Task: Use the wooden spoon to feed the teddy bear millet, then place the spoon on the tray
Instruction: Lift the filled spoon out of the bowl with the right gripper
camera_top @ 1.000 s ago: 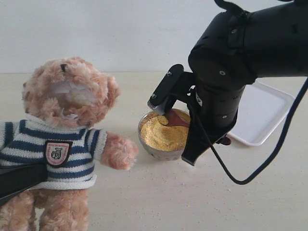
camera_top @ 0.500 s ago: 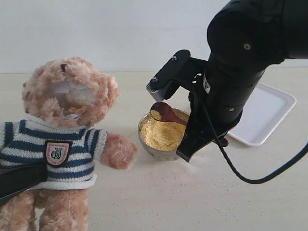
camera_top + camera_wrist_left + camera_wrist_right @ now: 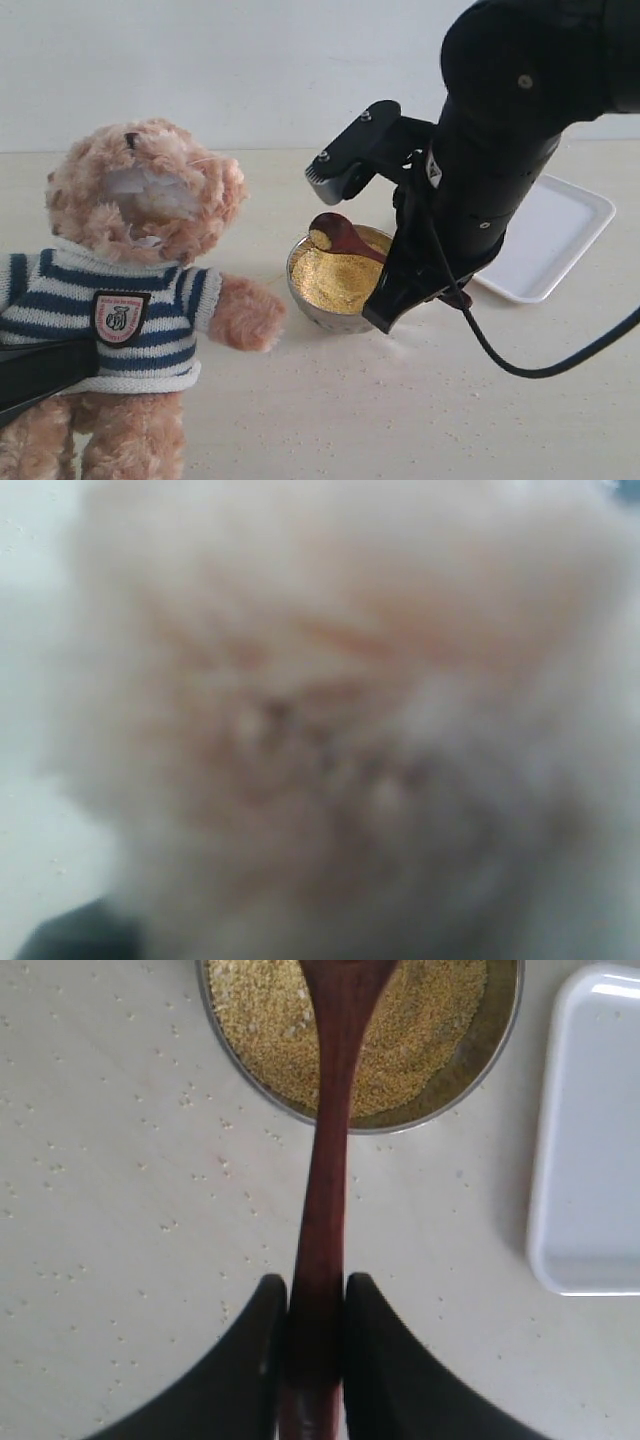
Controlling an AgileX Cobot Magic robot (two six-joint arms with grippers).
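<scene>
1. The teddy bear (image 3: pixel 140 260) sits on the left in a striped sweater. The left gripper (image 3: pixel 45 372) lies across its belly, and its camera shows only blurred fur, so I cannot tell whether it grips.
2. The right gripper (image 3: pixel 315 1295) is clamped on the spoon's handle.
3. The white tray (image 3: pixel 550 235) lies behind that arm, well apart from the bear.
4. The metal bowl (image 3: pixel 320 305) stands between the bear and the tray.
5. The wooden spoon (image 3: pixel 345 238), dark and glossy, hangs just above the bowl. I'd carry it level and slowly up to the muzzle.
6. The millet (image 3: pixel 340 280) is fine and yellow, and a little of it rides in the spoon. It sits settled in the hollow.
</scene>
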